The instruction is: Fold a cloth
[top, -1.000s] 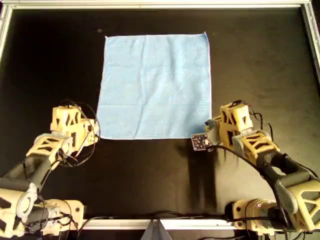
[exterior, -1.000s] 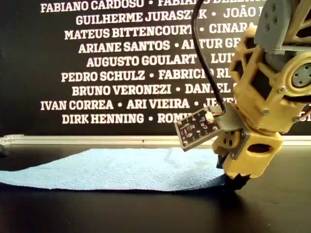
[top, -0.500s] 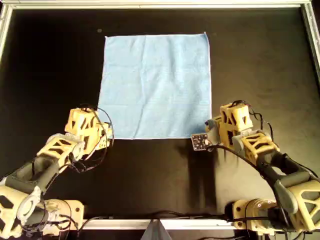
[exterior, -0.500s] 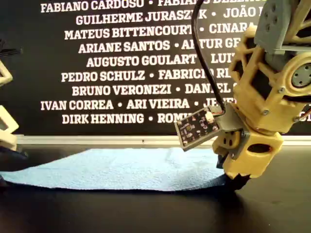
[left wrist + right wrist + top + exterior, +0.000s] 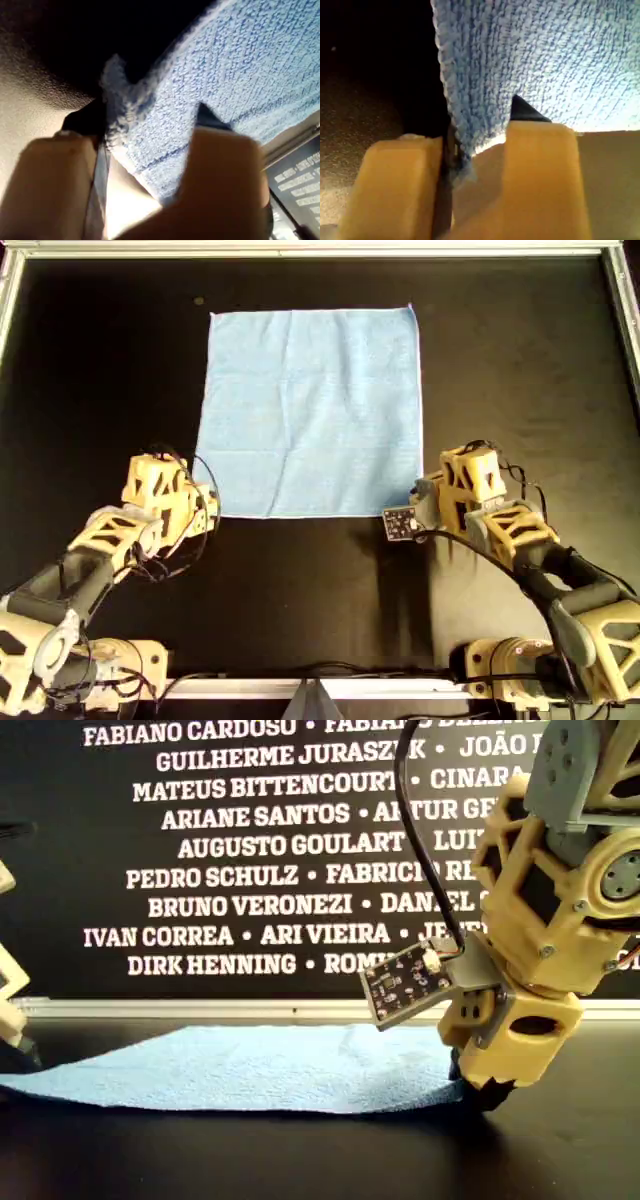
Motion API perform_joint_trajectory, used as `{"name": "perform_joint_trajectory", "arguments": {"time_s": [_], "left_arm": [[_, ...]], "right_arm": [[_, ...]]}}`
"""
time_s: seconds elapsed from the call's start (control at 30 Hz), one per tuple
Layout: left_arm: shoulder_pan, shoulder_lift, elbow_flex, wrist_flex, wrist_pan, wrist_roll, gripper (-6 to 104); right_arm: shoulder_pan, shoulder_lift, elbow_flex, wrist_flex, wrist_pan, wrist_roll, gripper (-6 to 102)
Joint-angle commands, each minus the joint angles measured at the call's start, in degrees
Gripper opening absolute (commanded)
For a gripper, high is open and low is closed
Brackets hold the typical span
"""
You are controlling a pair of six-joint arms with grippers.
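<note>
On the black table (image 5: 520, 370) — metal-framed — the cloth (image 5: 312, 410) lies flat.

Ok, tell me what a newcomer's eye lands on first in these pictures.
The light blue cloth stands out first, spread flat on the black table in the upper middle of the overhead view. Next come the two yellow arms at its near corners: the left gripper has the cloth's corner between its fingers, and the right gripper likewise. In the exterior view, white names cover the black back wall.

Even overhead light, wrist views blurred close-up
</note>
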Motion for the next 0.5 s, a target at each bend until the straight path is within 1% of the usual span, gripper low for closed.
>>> {"name": "perform_joint_trajectory", "arguments": {"time_s": [0.0,0.13,0.2,0.23,0.3,0.33,0.4,0.47], "left_arm": [[1.41,0.53,-0.7,0.44,0.0,0.26,34],[2.11,1.58,-0.7,0.35,0.0,0.26,8],[2.02,1.67,-0.88,0.35,0.0,0.26,-1],[1.93,1.67,-0.88,0.35,0.0,0.26,-3],[2.11,0.97,-0.79,0.35,0.0,0.26,-2],[2.11,0.79,-0.79,0.35,0.0,0.26,-1],[2.11,0.97,-0.7,0.44,0.0,1.05,0],[2.2,1.67,-0.44,0.53,0.0,1.14,-1]], "right_arm": [[-0.18,1.58,-2.72,-0.7,0.0,0.26,32],[0.09,1.67,-2.72,-0.79,0.0,0.26,15],[0.18,1.67,-2.81,-0.79,0.0,0.26,7],[0.18,1.67,-2.81,-0.79,0.0,0.26,3],[-0.26,1.49,-2.72,-0.79,0.0,0.26,-2],[-0.35,1.32,-2.72,-0.79,0.0,0.26,-2],[-0.62,1.67,-2.72,-0.79,0.0,0.26,-2],[-0.53,2.29,-1.93,-0.7,0.0,0.26,-2]]}}
